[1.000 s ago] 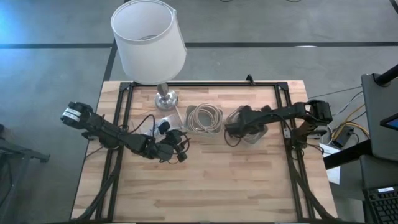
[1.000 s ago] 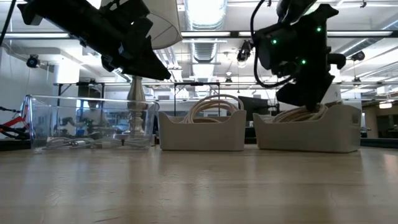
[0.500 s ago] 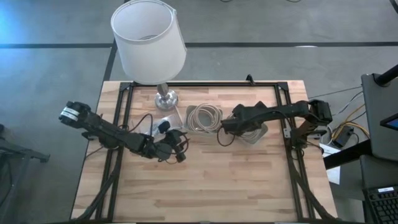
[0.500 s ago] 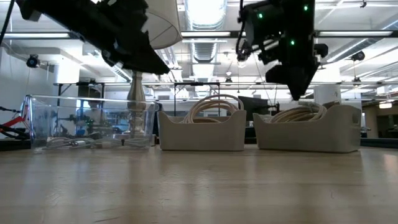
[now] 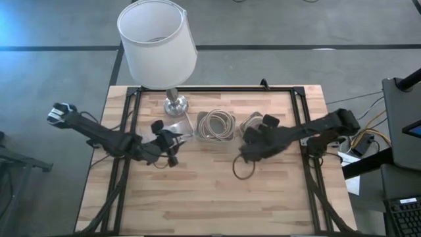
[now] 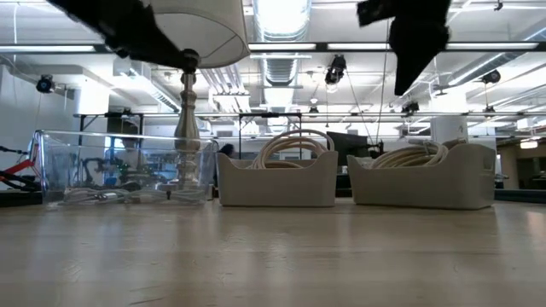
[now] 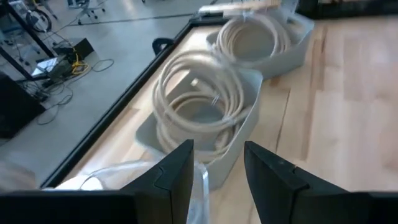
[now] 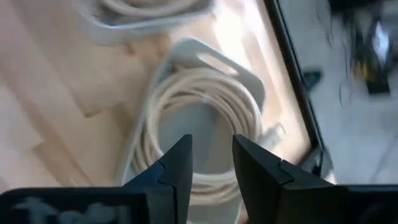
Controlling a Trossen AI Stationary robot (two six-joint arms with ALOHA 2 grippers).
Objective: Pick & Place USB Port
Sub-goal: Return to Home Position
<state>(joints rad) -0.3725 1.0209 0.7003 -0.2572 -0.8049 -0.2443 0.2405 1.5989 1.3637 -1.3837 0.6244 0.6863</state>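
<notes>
Two grey bins hold coiled white USB cables. One bin (image 5: 216,124) stands mid-table. The other (image 5: 255,125) stands to its right, partly under my right arm. In the low view they show as the left bin (image 6: 275,180) and the right bin (image 6: 422,177). My right gripper (image 8: 211,163) is open and empty, high above the right bin's coil (image 8: 205,118), and shows dark at the low view's top (image 6: 416,47). My left gripper (image 7: 217,169) is open and empty. It hovers left of the bins (image 5: 168,141) and looks across both coils (image 7: 202,99).
A lamp with a white shade (image 5: 156,41) has its metal base (image 5: 175,104) at the far edge, its stem (image 6: 187,119) behind a clear plastic box (image 6: 124,167). Black frame rails (image 5: 304,125) run along the table's sides. Bare wood (image 5: 217,197) fills the near half.
My right gripper has risen out of the right bin, empty, and moved toward the near edge. My left gripper has drawn back toward the table's left and far side and risen. In the low view both arms have climbed almost out of the top.
</notes>
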